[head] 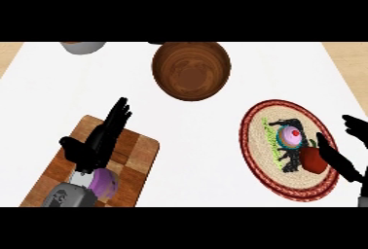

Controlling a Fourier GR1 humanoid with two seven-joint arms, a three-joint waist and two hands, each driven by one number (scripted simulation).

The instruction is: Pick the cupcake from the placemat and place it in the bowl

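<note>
pink-frosted cupcake [291, 136] on the round woven placemat [259, 168] touches a red apple [314, 160], so the open right hand [338, 158] could knock either.

We note a grey vessel [81, 46] cut off at the top edge, its kind indeterminable. The right hand [343, 158] runs off the right edge, and the left hand [97, 138] partly covers a purple object [105, 183] on the wooden board [137, 151].

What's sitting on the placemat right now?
On the placemat sit the cupcake, pink-topped, and a red apple beside it. The right hand is open at the apple's right, hiding part of the mat's right edge.
</note>
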